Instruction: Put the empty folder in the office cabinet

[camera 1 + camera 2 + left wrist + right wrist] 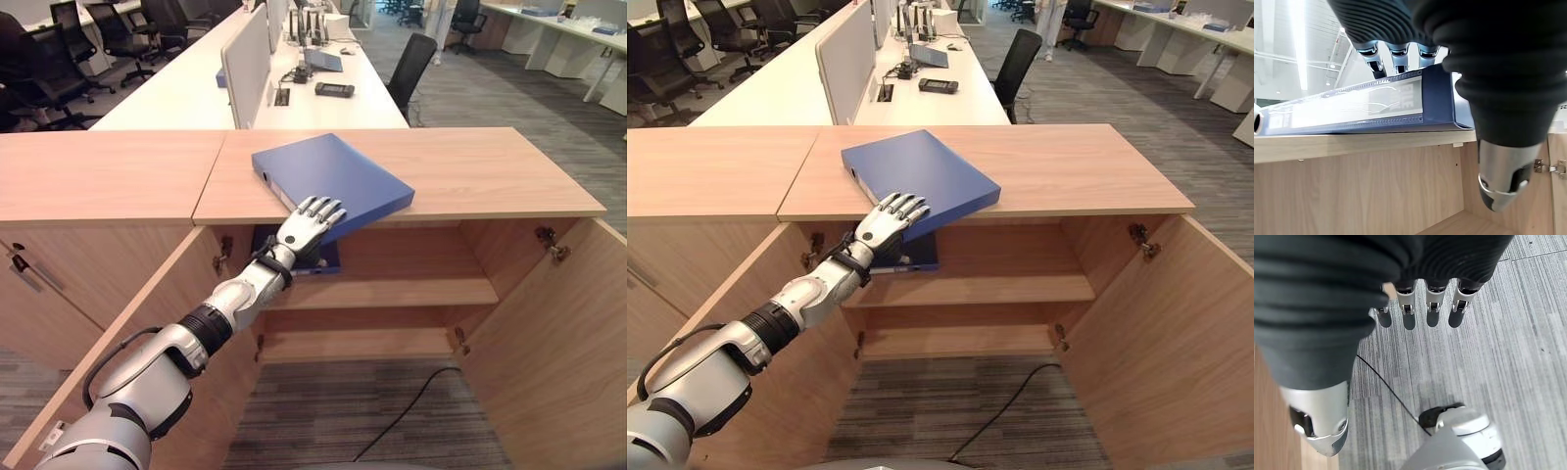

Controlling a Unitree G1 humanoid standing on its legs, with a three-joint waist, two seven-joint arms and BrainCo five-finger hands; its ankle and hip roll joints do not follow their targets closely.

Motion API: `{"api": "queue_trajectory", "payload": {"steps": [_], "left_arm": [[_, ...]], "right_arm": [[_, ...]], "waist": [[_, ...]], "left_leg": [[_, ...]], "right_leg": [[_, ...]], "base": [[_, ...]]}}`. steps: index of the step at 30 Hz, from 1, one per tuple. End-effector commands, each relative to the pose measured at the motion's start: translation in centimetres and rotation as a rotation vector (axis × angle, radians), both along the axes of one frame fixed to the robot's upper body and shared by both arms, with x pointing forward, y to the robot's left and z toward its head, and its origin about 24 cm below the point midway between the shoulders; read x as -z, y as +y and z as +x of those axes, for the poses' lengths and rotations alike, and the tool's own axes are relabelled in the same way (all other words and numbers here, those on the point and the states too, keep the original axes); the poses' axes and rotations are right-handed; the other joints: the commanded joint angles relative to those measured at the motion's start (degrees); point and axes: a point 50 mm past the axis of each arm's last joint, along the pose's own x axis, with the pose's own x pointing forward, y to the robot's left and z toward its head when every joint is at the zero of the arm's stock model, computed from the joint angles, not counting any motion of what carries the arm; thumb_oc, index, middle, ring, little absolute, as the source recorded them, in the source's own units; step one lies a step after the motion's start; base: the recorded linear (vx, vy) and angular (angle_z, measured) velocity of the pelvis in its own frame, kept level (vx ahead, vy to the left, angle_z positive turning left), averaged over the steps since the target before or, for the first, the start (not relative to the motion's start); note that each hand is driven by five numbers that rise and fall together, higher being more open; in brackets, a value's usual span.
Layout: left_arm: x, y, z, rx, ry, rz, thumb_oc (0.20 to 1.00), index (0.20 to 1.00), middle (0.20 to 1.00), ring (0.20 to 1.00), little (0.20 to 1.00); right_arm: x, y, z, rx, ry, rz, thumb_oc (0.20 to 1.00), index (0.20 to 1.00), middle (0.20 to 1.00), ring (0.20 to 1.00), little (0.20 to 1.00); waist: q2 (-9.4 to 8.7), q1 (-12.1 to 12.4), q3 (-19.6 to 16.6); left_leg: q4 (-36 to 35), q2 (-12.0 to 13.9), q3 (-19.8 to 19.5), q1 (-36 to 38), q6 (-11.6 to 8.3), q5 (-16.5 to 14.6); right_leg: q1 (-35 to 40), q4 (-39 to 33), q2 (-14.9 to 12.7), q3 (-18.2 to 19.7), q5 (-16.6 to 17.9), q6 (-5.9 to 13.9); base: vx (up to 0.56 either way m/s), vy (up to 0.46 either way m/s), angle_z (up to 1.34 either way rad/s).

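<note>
The blue folder (333,181) lies flat on the cabinet's top surface (470,171), its near corner jutting past the front edge, right under the left hand (306,223). It is a thick ring binder with a pale spine label. The left hand's fingers lie on its cover, thumb below the edge, the hand still open. The right hand (1418,308) hangs over the carpet floor (1508,333), fingers relaxed, holding nothing. A second blue folder (323,259) sits on the shelf inside.

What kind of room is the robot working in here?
Most likely an open-plan office: long white desks with black swivel chairs stand behind a low wooden cabinet, where its left hand touches a blue folder.
</note>
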Motion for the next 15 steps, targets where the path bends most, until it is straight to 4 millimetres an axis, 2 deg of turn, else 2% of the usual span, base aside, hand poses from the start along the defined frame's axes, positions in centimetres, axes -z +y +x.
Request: {"api": "queue_trajectory", "payload": {"steps": [1, 11, 15], "left_arm": [[-3.9, -0.9, 1.8, -0.007, -0.084, -0.090, 1.000, 1.000, 1.000, 1.000, 1.000], [-5.5, -2.7, 1.6, 0.048, -0.108, -0.167, 1.000, 1.000, 1.000, 1.000, 1.000], [-7.1, -3.3, 1.5, 0.082, -0.142, -0.198, 1.000, 1.000, 1.000, 1.000, 1.000]], "right_arm": [[-0.3, -1.0, 0.1, 0.032, 0.010, -0.041, 1.000, 1.000, 1.000, 1.000, 1.000], [-0.4, -1.1, 0.4, 0.035, 0.005, -0.046, 1.000, 1.000, 1.000, 1.000, 1.000], [-0.4, -1.3, 0.3, 0.032, 0.008, -0.048, 1.000, 1.000, 1.000, 1.000, 1.000]], "waist": [[-1.05, -0.3, -0.2], [-1.00, -0.3, -0.3], [-0.89, -0.5, -0.5]], "left_leg": [[0.2, -2.2, -2.3, 2.0, -0.27, -6.3], [0.2, -2.2, -2.4, 2.1, -0.23, -6.3], [0.2, -2.3, -2.3, 2.1, -0.26, -6.3]], "right_leg": [[2.5, 0.1, 1.0, -1.7, 0.4, 4.28], [2.5, 0.1, 1.0, -1.8, 0.4, 4.24], [2.5, 0.1, 1.0, -1.8, 0.4, 4.27]], "base": [[0.00, 0.000, 0.00], [0.00, 0.000, 0.00], [0.00, 0.000, 0.00]]}}
